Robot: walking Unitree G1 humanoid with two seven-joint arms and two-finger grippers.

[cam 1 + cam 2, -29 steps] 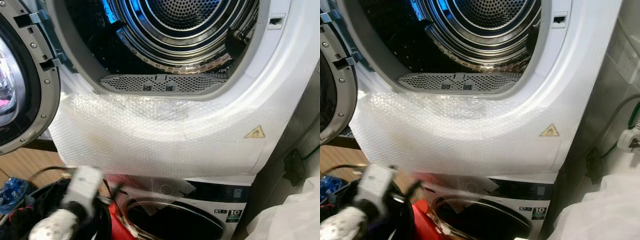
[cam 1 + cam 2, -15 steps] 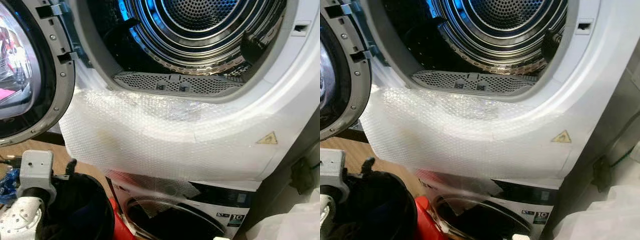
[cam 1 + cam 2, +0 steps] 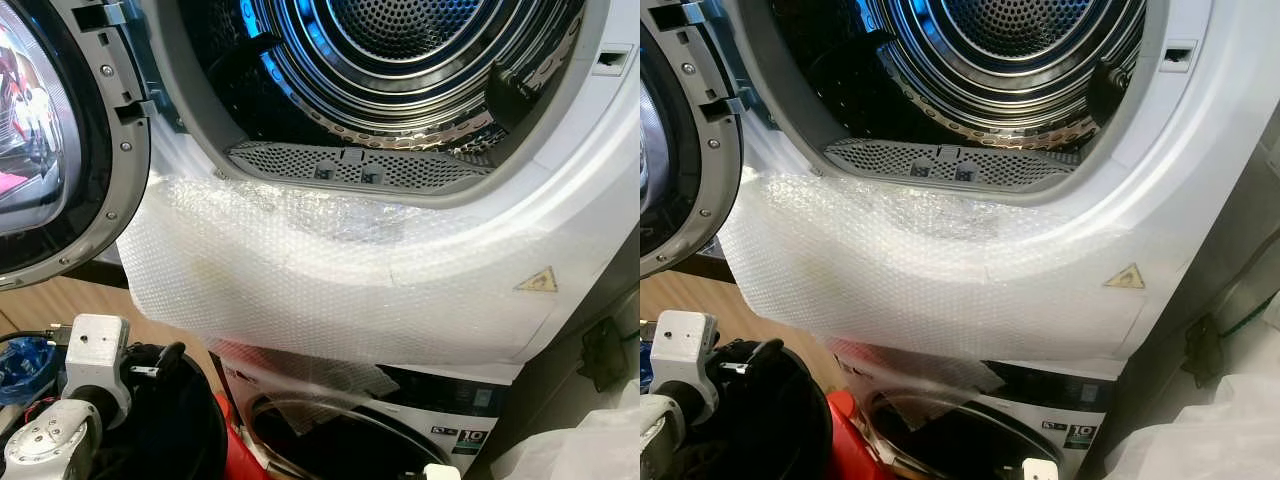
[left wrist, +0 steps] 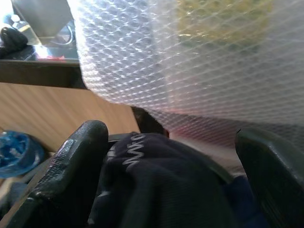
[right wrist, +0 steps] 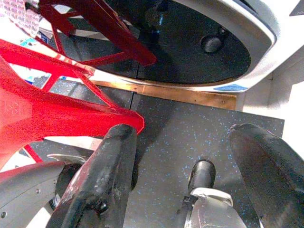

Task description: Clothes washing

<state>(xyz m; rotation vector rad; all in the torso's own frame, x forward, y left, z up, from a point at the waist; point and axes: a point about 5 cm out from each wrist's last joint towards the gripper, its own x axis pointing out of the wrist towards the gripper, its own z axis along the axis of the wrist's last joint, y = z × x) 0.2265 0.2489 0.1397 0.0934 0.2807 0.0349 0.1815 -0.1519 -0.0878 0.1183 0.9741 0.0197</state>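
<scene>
Two stacked machines fill the corner: an upper dryer point(image 3: 560, 200) with its round door point(image 3: 60, 150) swung open to the left, and a lower washer point(image 3: 400, 430) with a dark closed porthole. One sheet of bubble wrap point(image 3: 320, 280) hangs from the lower rim of the upper opening, covering the white front panel down to the washer's top edge. One steel drum point(image 3: 400, 50) shows inside, with one perforated lint grille point(image 3: 350, 165) along the opening's bottom edge.

At the lower left, the left gripper point(image 4: 171, 180) is open over a dark garment point(image 4: 156, 190) just below the hanging edge of the wrap; its two fingers point(image 4: 71, 161) are spread apart over the cloth, whose pale lettering shows in the left wrist view. From the head views the same bundle point(image 3: 170, 430) reads as a black mass beside the silver wrist.

The right gripper point(image 5: 190, 161) hangs low over speckled dark floor point(image 5: 190, 123), its fingers spread apart and gripping nothing, next to one red plastic stool point(image 5: 57, 104) and the washer's porthole.

Compared with half a second ago, the left wrist sits at about the same height and closer to the wrap.
</scene>
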